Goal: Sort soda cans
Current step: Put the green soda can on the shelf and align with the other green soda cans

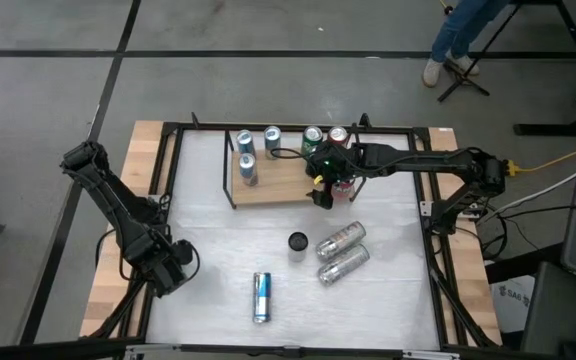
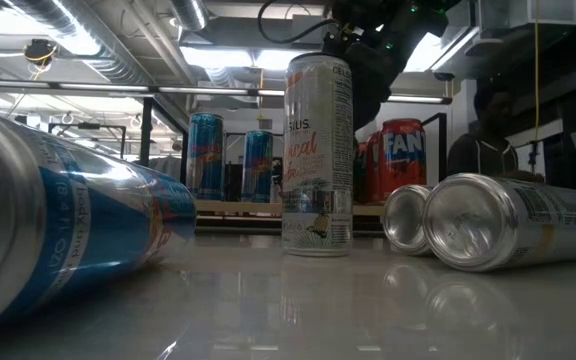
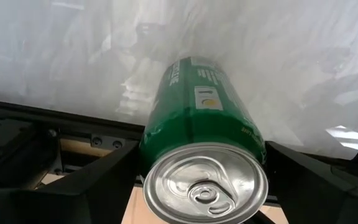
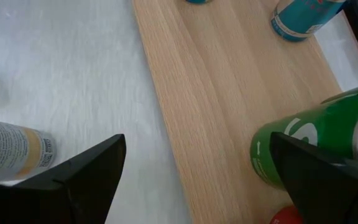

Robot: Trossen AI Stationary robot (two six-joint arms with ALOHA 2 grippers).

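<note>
Your right hand (image 1: 325,180) hung wide open and empty over the wooden board (image 1: 278,185) among upright soda cans (image 1: 247,169), while your left hand (image 1: 173,265) gripped a green can (image 3: 204,124) near the tabletop's (image 1: 228,270) left edge.

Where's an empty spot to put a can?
Bare: the wooden board's middle, between the blue cans and the right gripper; the table left of the board. Crowded: around the upright can and two silver cans. The left gripper holds a green can.
</note>
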